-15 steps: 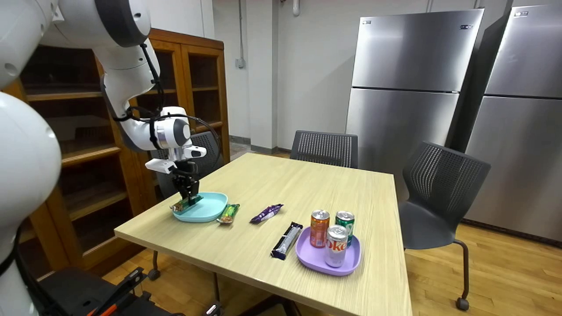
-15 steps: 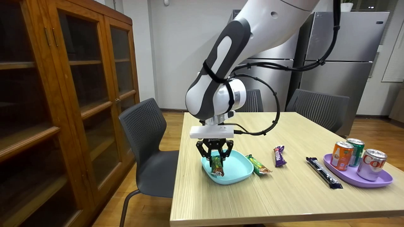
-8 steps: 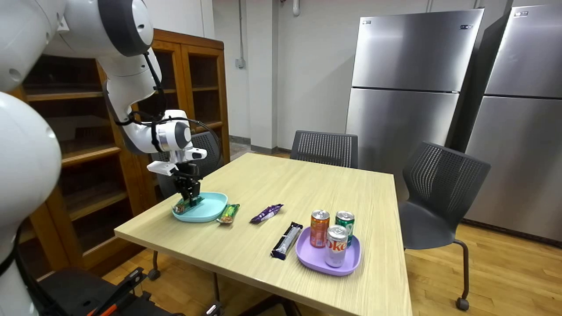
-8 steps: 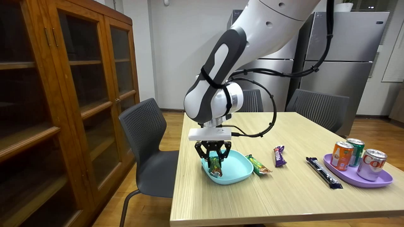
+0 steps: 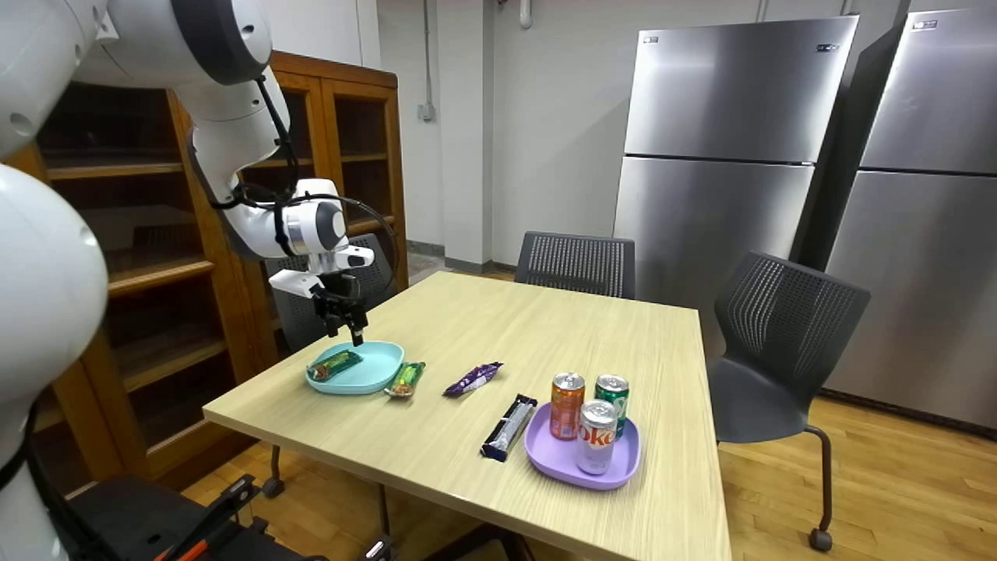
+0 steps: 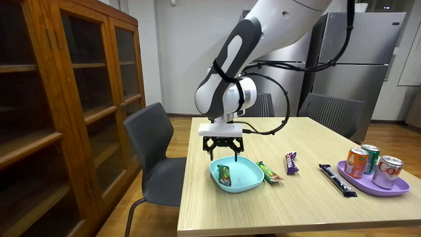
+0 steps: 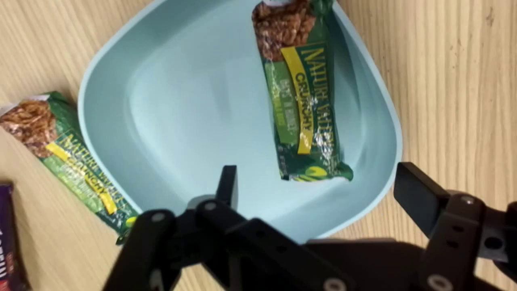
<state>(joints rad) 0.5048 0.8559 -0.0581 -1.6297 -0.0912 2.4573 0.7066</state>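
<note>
The granola bar (image 7: 303, 93) lies in the blue plate (image 7: 194, 113), off toward one side, its long axis running almost straight up and down the wrist view with a slight lean. The end printed with brown oats points away from the gripper (image 6: 224, 158), and the green end with a yellow emblem faces it. In an exterior view, the granola bar (image 6: 224, 175) has its oat end toward the near rim. The gripper hangs above the plate's far edge there, its jaws spread wide, holding nothing, and clear of the bar. Only the wrist view makes the lettering "Nature Valley Crunchy" readable, yet it cuts off the oat end's tip, which both exterior views include. The black fingers (image 7: 229, 184) cover part of the plate's rim in the wrist view. A second granola bar (image 7: 76, 169) lies slantwise along the outside of the rim; whether it touches cannot be told. Next along the table (image 6: 279, 207) comes a purple wrapper (image 6: 291, 163), of which the wrist view catches just a corner. Both exterior views add a dark wrapped bar (image 6: 338, 180) beside a lilac tray (image 5: 554, 461) bearing an orange can (image 5: 566, 407), a green can (image 5: 613, 392) and a silver can (image 5: 596, 440), all upright.
</note>
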